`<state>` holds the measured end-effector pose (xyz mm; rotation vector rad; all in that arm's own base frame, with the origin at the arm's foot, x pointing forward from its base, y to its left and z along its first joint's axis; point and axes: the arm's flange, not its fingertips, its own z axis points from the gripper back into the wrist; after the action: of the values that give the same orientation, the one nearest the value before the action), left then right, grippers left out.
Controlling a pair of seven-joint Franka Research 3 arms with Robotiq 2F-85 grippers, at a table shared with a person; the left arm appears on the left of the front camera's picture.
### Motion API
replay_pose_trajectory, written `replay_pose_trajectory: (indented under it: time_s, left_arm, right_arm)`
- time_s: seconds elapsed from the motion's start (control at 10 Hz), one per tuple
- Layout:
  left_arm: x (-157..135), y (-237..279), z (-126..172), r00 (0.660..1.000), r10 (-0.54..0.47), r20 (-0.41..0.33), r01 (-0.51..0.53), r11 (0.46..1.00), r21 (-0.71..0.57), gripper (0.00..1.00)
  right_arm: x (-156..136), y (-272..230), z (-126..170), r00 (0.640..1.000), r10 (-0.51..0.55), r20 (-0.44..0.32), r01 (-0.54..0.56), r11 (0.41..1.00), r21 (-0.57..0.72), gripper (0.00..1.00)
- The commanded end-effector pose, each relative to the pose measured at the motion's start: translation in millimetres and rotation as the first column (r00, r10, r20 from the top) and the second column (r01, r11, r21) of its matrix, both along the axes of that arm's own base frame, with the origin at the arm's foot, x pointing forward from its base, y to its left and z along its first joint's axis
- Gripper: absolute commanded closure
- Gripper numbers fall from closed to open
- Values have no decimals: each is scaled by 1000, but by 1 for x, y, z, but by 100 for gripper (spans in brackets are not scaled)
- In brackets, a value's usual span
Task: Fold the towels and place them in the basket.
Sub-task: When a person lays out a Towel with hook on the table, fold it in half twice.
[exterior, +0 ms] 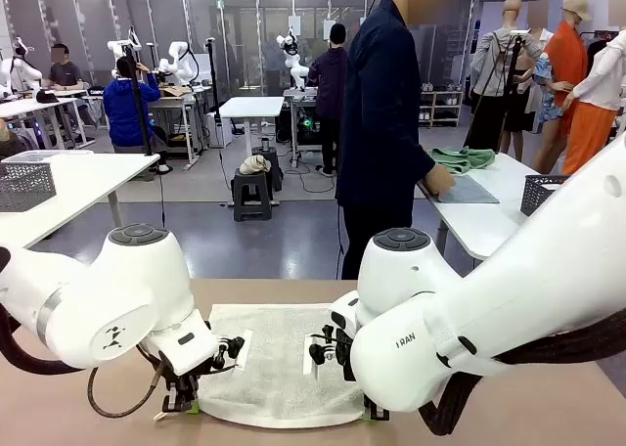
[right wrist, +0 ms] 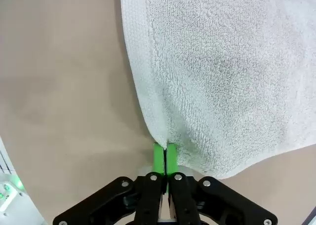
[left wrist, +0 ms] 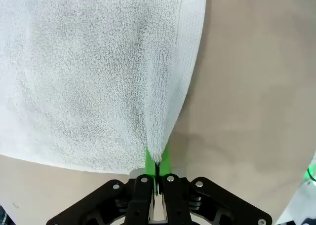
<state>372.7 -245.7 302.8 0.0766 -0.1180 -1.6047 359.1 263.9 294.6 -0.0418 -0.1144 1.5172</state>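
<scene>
A cream-white towel (exterior: 279, 363) lies spread flat on the tan table near its front edge. My left gripper (exterior: 183, 404) is down at the towel's near left corner, and in the left wrist view its green pads (left wrist: 157, 162) are shut on that pinched corner of the towel (left wrist: 98, 77). At the near right corner my right gripper (exterior: 374, 412) is likewise shut, its pads (right wrist: 165, 158) clamping the towel (right wrist: 222, 77) edge. No basket is in view on the tan table.
The tan table (exterior: 509, 407) runs bare on both sides of the towel. A person in dark clothes (exterior: 386, 123) stands beyond the far edge, a hand on a side table holding green cloth (exterior: 462, 158). Grey mesh baskets (exterior: 24, 185) sit on neighbouring tables.
</scene>
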Motion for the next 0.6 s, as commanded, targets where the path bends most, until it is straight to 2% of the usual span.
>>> replay_pose_trajectory:
  time_s: [0.0,0.2,0.5]
  left_arm:
    - [5,-3,7,999,-30,-18,31,999,20,100]
    - [3,-7,25,999,-44,-17,44,999,5,100]
    - [6,-13,64,1000,-3,-16,3,1000,26,100]
  right_arm:
    - [-1,5,0,1000,11,-9,-11,1000,-26,100]
    - [-5,8,20,1000,8,-25,-9,999,-43,100]
    - [-1,9,66,1000,-1,20,2,998,-60,100]
